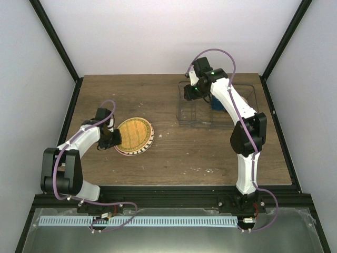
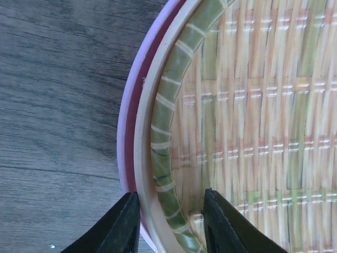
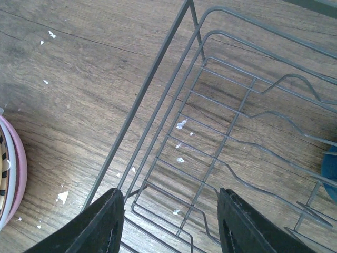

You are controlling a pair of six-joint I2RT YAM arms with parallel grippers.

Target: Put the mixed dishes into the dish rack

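The yellow-orange grid-patterned plate (image 1: pixel 132 134) lies on top of a stack, over the white plate with black stripes (image 1: pixel 150 138) and the pink plate (image 1: pixel 126 153). My left gripper (image 1: pixel 112 138) is open at the stack's left edge. In the left wrist view the gripper (image 2: pixel 170 200) straddles the yellow plate's (image 2: pixel 253 132) rim, one finger outside the pink plate (image 2: pixel 126 137) and one inside. My right gripper (image 1: pixel 189 95) is open and empty above the dish rack's (image 1: pixel 195 118) left part. The dark blue mug (image 1: pixel 216 103) stands in the rack. The cream bowl is mostly hidden behind my right arm.
In the right wrist view the gripper (image 3: pixel 169 195) hangs over the rack's (image 3: pixel 158 68) near corner wires, with the mug's edge (image 3: pixel 331 174) at far right and the plate stack's edge (image 3: pixel 18 168) at far left. White crumbs dot the wooden table (image 1: pixel 174 158).
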